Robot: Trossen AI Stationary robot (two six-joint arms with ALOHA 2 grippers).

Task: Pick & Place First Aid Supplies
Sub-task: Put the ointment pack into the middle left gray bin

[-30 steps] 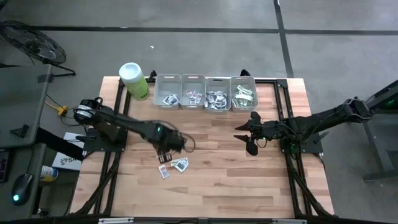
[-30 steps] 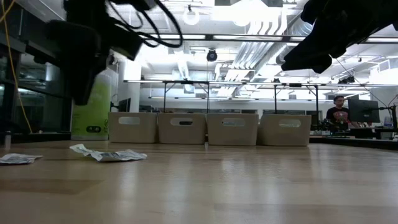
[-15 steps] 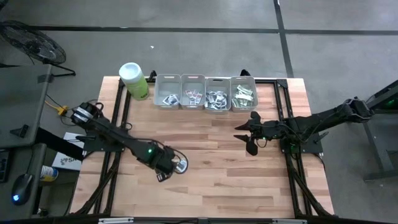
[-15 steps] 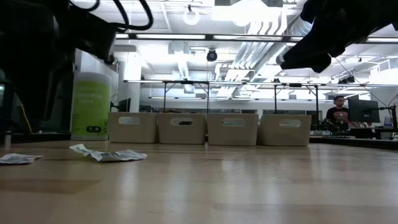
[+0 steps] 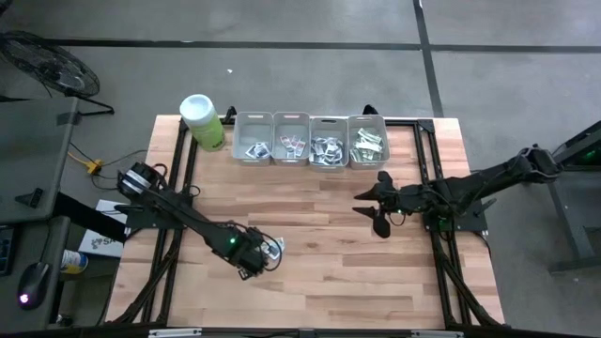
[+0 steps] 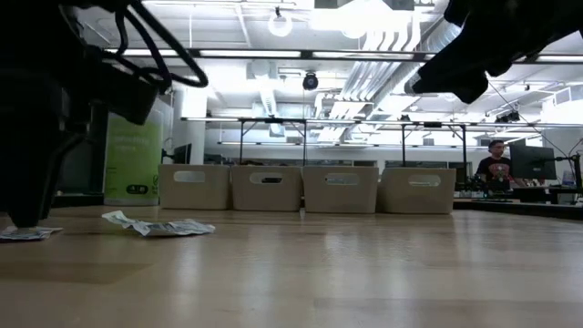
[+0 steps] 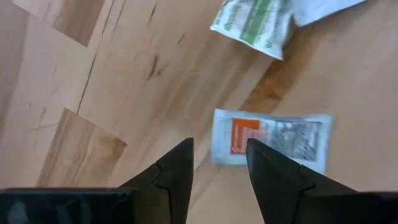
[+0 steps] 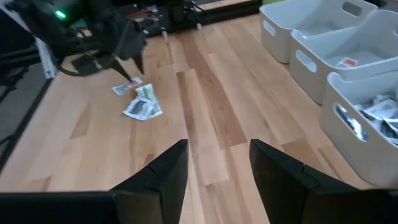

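No print on the packets can be read. Four grey bins (image 5: 310, 139) line the worktop's (image 5: 319, 272) far edge, each holding packets. The left hand (image 7: 217, 163), fingers apart, hangs over a white packet with an orange patch (image 7: 268, 137) towards the near edge. The right hand (image 5: 373, 208), apart and empty, waits mid-worktop.

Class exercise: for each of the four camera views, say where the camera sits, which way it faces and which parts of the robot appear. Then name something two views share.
High view: above the table, looking straight down; both arms show, left gripper low over loose packets, right gripper waiting mid-table.
Low view: at tabletop height, facing four bins; arms enter from above.
Left wrist view: looks down past its open fingers at an orange-printed packet.
Right wrist view: looks across the table past its open fingers.
Shared: right wrist and high views both show the left gripper by the packets.
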